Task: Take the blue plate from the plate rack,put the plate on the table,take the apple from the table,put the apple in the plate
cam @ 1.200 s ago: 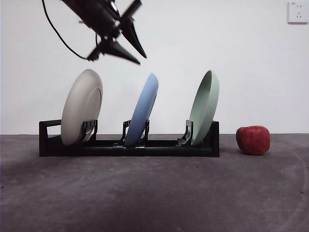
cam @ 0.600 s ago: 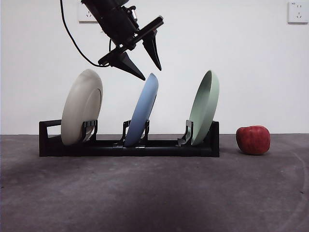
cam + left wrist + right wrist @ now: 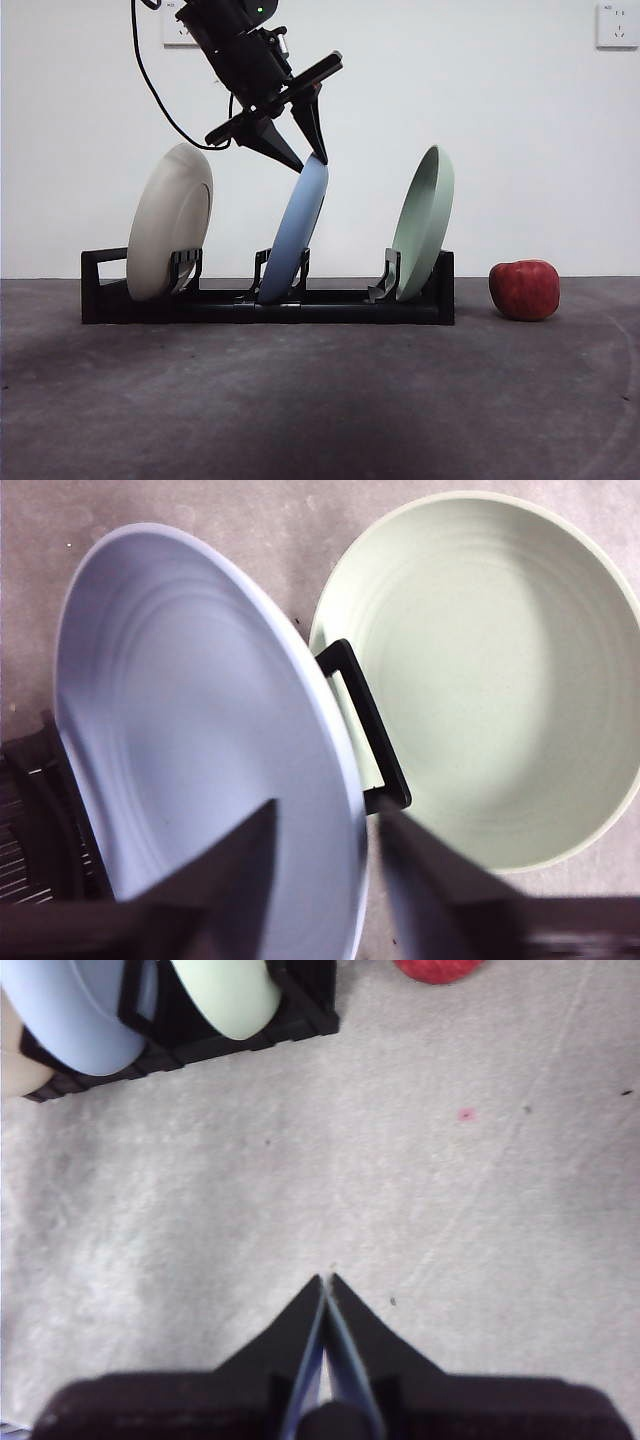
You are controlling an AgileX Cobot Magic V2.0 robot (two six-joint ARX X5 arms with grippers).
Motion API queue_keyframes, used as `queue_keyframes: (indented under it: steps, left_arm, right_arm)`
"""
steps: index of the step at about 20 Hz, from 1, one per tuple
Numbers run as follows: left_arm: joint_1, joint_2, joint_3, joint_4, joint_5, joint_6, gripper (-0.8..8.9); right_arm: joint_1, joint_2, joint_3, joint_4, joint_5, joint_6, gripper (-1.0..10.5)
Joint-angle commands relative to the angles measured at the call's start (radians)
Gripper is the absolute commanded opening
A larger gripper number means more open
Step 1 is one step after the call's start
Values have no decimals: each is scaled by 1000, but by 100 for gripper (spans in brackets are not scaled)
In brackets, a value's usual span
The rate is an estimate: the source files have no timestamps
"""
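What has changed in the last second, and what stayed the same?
The left gripper came down and rightward onto the blue plate; its open jaws now straddle the top rim, not yet closed. The plates, plate rack and apple have not moved.

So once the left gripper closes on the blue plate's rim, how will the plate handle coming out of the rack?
The blue plate looks rigid, so it shouldn't flex. The left gripper straddles only its top rim, so it may swing or pivot. Its matte surface probably helps grip. It leans in the plate rack slot and might catch there.
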Motion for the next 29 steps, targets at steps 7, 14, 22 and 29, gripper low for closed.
queue_keyframes:
  steps: [7, 14, 22, 29]
  left_arm:
    - [-9, 15, 3, 11, -3, 14, 17]
    - [-6, 7, 22, -12, 53, 10, 17]
    - [-11, -8, 306, -222, 82, 33, 17]
    - [-87, -8, 623, -478, 172, 142, 17]
  right_arm:
    - [0, 0, 2, -1, 30, -11, 0]
    - [0, 0, 2, -2, 30, -19, 0]
    - [0, 0, 2, -2, 33, -35, 0]
    - [0, 0, 2, -2, 42, -36, 0]
